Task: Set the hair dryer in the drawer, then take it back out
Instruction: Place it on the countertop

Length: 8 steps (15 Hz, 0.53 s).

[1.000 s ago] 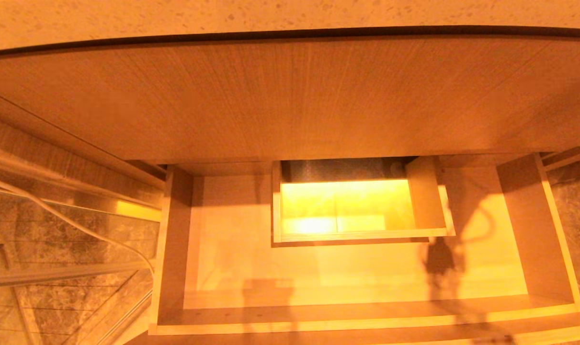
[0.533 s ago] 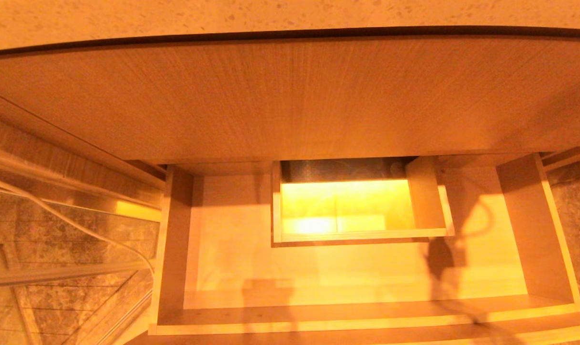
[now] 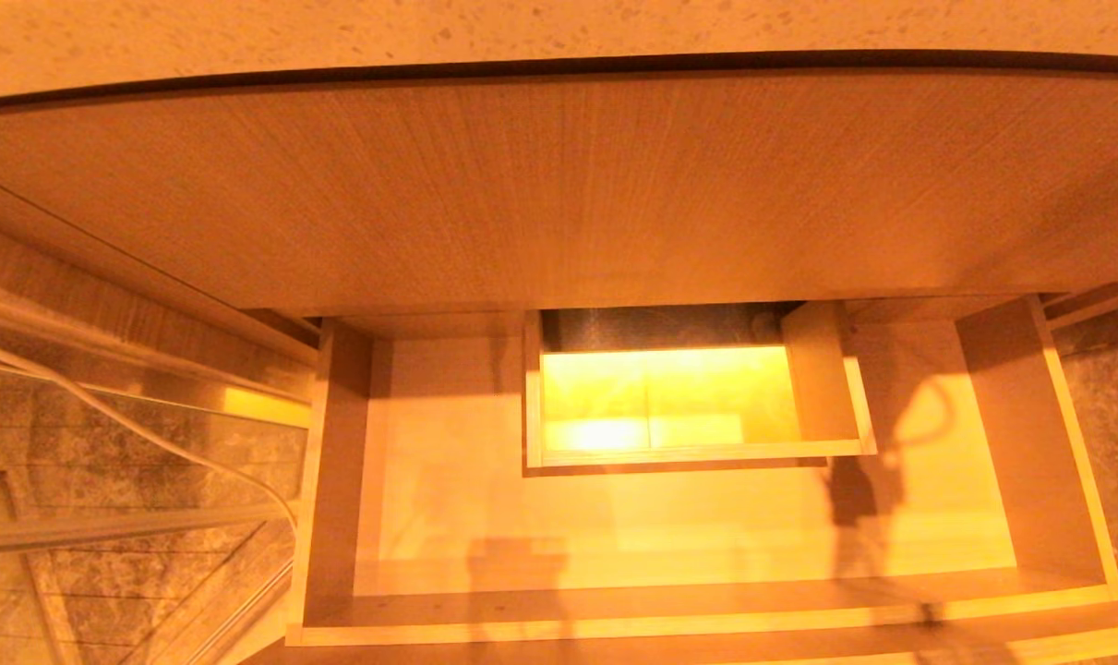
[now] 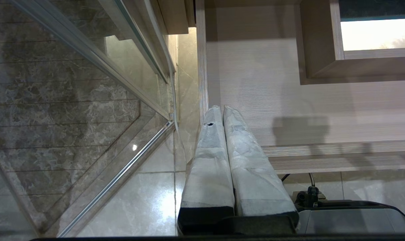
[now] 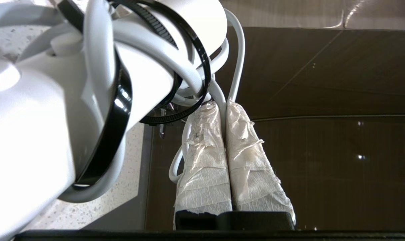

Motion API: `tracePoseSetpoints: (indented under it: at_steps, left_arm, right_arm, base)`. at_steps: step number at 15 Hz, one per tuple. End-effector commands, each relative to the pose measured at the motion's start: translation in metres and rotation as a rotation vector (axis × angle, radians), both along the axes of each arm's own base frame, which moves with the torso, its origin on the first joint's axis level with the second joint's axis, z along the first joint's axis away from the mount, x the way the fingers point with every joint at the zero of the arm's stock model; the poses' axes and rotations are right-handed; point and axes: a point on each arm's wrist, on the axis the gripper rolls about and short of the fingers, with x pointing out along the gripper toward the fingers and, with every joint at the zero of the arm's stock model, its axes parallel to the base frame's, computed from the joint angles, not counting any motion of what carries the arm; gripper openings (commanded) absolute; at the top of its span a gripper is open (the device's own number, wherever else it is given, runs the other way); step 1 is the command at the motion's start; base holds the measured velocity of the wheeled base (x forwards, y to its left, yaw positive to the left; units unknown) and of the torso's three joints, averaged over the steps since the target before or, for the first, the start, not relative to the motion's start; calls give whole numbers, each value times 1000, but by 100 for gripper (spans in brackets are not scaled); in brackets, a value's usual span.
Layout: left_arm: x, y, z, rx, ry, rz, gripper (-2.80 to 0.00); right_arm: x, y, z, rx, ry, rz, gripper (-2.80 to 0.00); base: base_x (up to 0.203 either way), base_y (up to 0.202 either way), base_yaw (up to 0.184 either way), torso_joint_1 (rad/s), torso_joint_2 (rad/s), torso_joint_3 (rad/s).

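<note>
The right end effector (image 5: 224, 107), wrapped fingers pinched on the white cord, carries the white hair dryer (image 5: 55, 100), which hangs just beside its fingertips. The left end effector (image 4: 219, 108), fingers pressed together and empty, hovers near the left wall of the open, bare drawer (image 3: 448, 480).

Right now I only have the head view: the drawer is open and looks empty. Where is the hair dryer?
Observer: The right gripper has the hair dryer; the gripper is shut on its white cord.
Operator: Is the left gripper carrying anything?
Observer: No. The left gripper is shut on nothing, close to the left wall of the drawer, near its front corner.
</note>
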Motion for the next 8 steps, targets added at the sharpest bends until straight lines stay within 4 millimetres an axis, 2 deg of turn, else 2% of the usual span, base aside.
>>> tracePoseSetpoints:
  at_steps: [1,8]
  left_arm:
    - [0,0,0,0,0,0,-280]
    - [0,0,0,0,0,0,-280]
  right_arm:
    - [7,-2,-2,2,18,-4,-280]
    - [6,-2,-2,-8,37,-13,-280]
  base:
    - [0,0,0,0,0,0]
    - [0,0,0,0,0,0]
